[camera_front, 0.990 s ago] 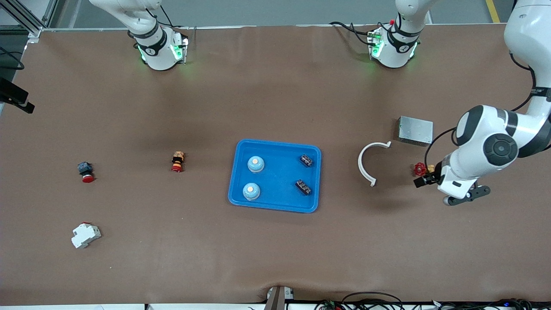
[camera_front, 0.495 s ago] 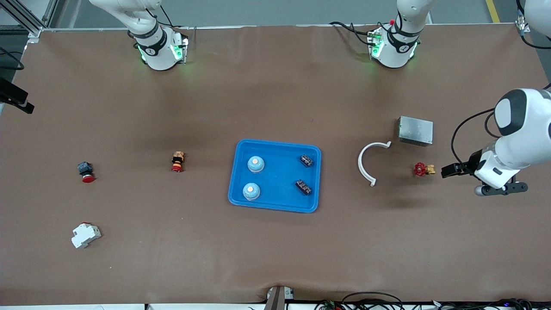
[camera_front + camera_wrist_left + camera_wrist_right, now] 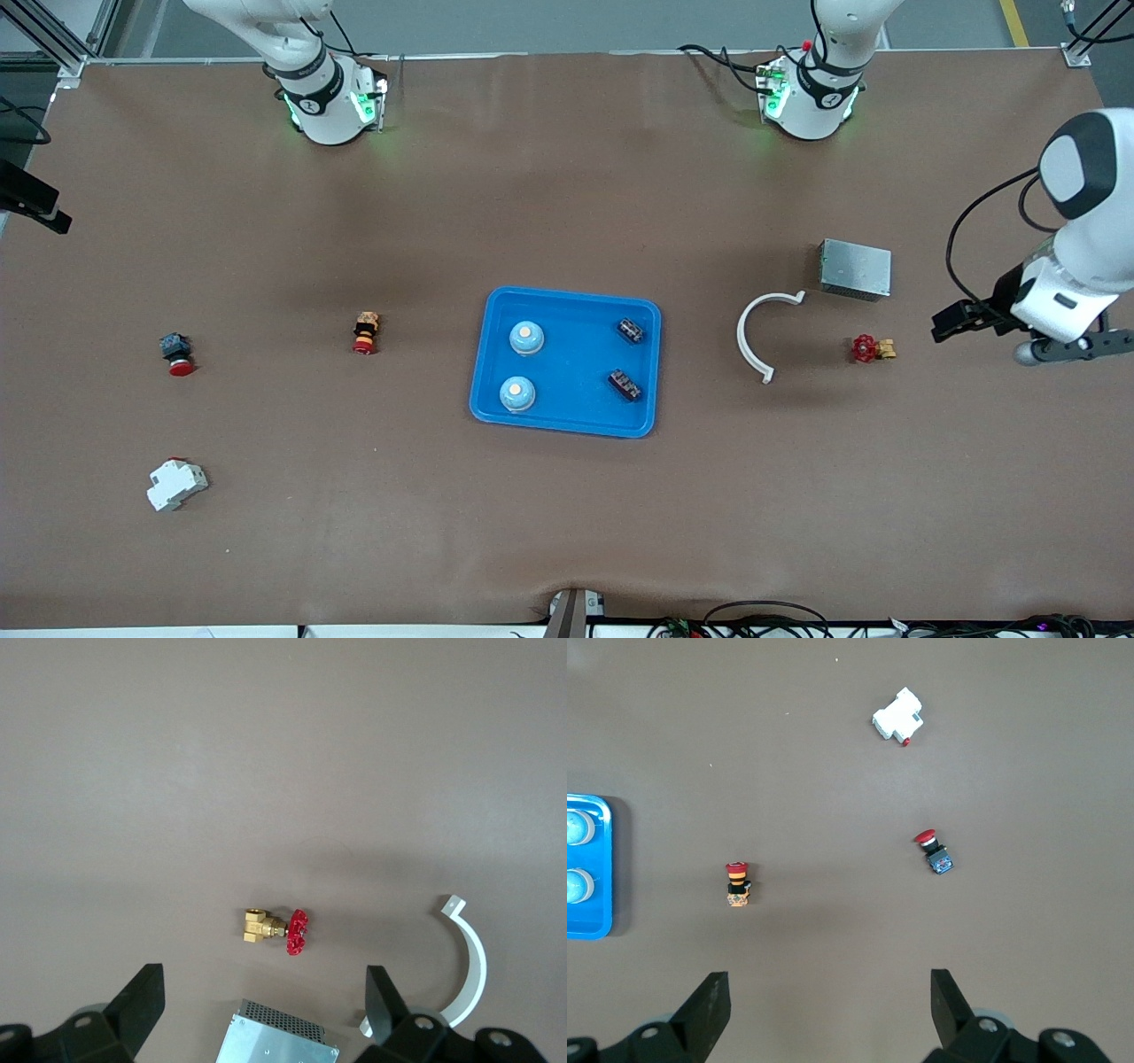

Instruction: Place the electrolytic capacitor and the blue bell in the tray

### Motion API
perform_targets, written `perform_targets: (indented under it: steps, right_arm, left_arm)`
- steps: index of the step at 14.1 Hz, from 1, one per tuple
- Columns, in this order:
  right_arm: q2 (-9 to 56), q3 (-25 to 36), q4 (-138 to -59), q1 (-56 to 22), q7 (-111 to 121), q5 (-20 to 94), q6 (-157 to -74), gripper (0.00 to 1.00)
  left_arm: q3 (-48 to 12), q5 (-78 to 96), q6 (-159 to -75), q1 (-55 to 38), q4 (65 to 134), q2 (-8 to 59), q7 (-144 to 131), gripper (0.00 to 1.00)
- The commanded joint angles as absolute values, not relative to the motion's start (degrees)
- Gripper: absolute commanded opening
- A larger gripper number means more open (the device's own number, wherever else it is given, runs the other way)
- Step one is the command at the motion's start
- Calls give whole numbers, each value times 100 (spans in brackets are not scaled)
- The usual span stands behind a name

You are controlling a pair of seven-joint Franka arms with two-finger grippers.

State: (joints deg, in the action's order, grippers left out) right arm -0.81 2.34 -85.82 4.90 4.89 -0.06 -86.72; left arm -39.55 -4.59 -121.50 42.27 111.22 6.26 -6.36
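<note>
From my station I see the left gripper (image 3: 261,1010) with its jaws spread wide and holding nothing. It hangs over bare desk (image 3: 567,532) at the left arm's end, with a small brass valve with a red handwheel (image 3: 276,929) lying on the desk below it. In the front view the left gripper (image 3: 1054,350) shows at the edge of the desk, beside that valve (image 3: 872,348). The right gripper (image 3: 828,1010) also has its jaws spread and empty; it shows at the left edge of the front view, and its wrist camera looks down on the right arm's end of the desk.

The tray (image 3: 576,416) sits in the middle of the desk: shallow, bright blue, rectangular, with rounded corners and a raised rim. Inside it I count two pale blue bells (image 3: 525,338) with light-coloured buttons on top, side by side along the tray's edge toward the right arm. Two small dark components (image 3: 630,330) lie along its edge toward the left arm, one nearer the front camera than the other.

Between the tray and the valve lies a white curved clip (image 3: 753,337), and a grey metal box (image 3: 855,269) rests farther from the front camera than the valve. Toward the right arm's end I see a red-and-orange push button (image 3: 365,332), a red-capped black button (image 3: 175,352) and a white breaker block (image 3: 176,484).
</note>
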Motion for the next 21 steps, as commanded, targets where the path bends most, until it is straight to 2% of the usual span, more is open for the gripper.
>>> perform_targets:
  steps: [1,4,6,14,17,21]
  right_arm:
    - [-97,167,-8578,571,501,0,-8648,100]
    - [-105,158,-8569,571,501,0,-8640,100]
    - [-105,158,-8569,571,527,-9,-8666,100]
    - [-79,150,-8569,527,905,-149,-8771,100]
    - [-79,158,-8578,536,870,-141,-8780,100]
    - [-79,158,-8578,562,853,-97,-8780,100]
  left_arm:
    - [-3946,-237,-12164,4333,11460,-165,-457,100]
    - [-3946,-220,-12051,4342,11339,-334,-475,100]
    - [-3981,-141,-11534,4307,10760,-142,-466,100]
    - [-3920,8,-10935,4351,10135,35,-44,100]
    - [-3937,17,-10276,4342,9687,53,-44,100]
    - [-3955,18,-10204,4324,9650,70,-62,100]
